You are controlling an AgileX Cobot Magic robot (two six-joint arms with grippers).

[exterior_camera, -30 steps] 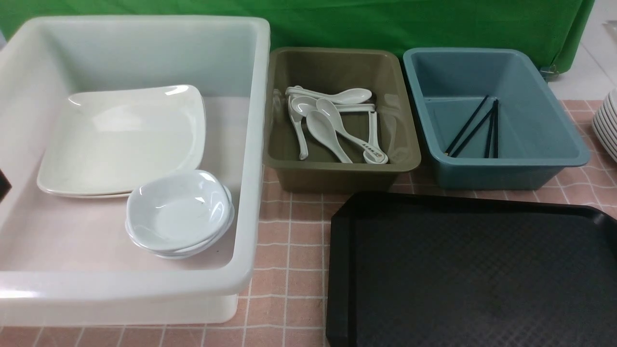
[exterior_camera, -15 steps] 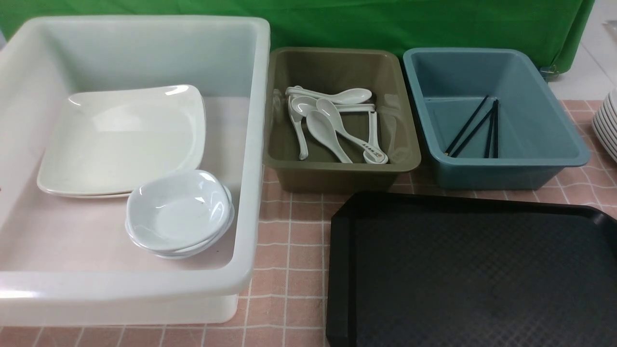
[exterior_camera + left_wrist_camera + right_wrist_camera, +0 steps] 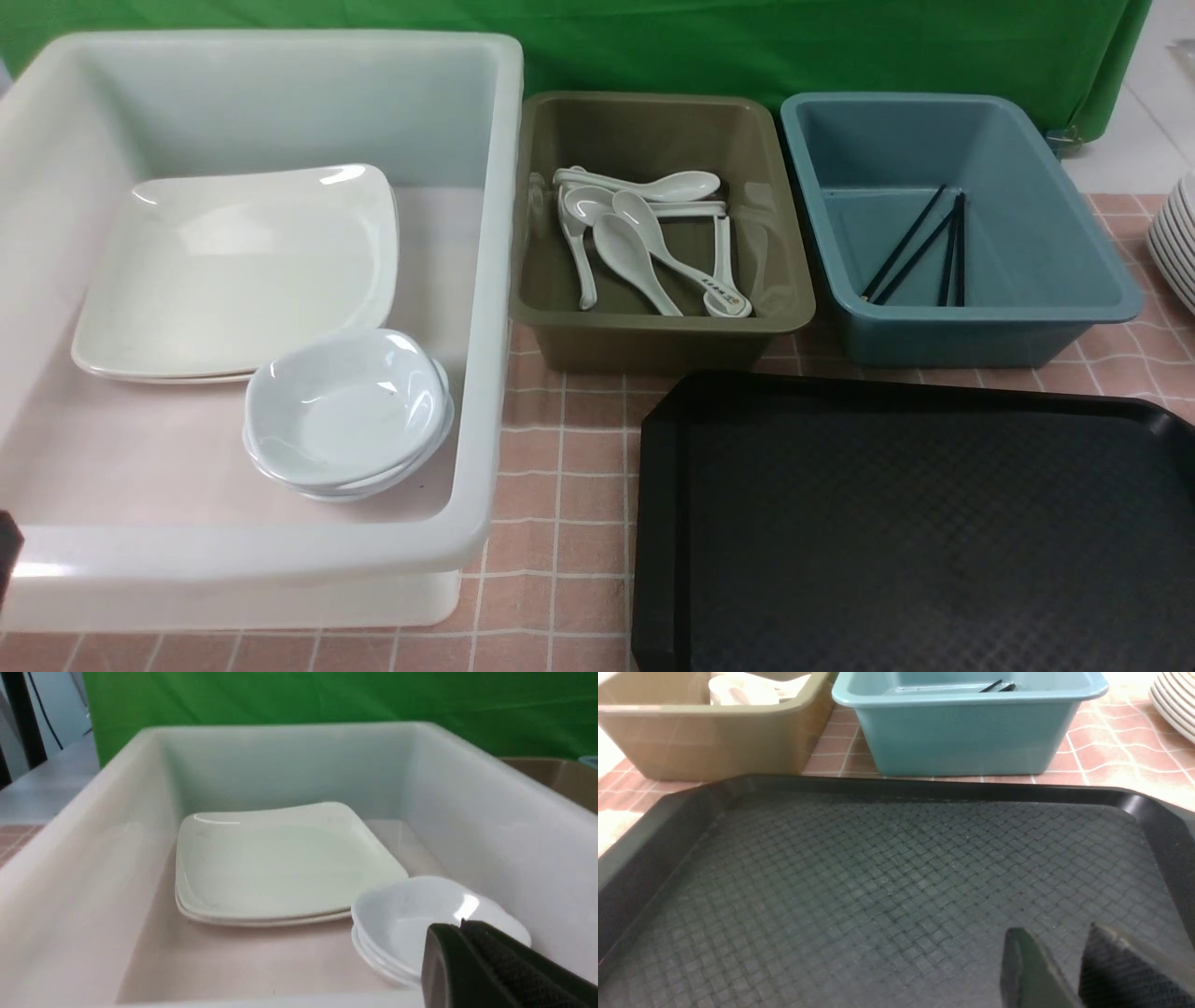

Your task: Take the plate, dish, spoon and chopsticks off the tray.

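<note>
The tray [image 3: 924, 523] lies bare on the tabletop [image 3: 560, 485], which suggests the clearing is finished and each kind of tableware now sits with its own sort. The plate [image 3: 233, 271] rests flat in the large white tub [image 3: 485, 280], stacked on another like it, and the dish [image 3: 345, 401] tops a small pile of bowls just beside it, touching the plate's near corner. The spoon cannot be singled out among the several spoons [image 3: 644, 243] heaped in the olive tub [image 3: 653, 336]. The chopsticks [image 3: 920, 247] lean across the floor of the blue tub [image 3: 971, 327]. The left gripper [image 3: 460, 926] hangs near the white tub's front wall with its jaws pressed together and nothing between them, seemingly clear of the pile. The right gripper [image 3: 1062, 942] hovers over the tray's textured floor, jaws parted around empty air, probably idle since nothing is left there to pick up
</note>
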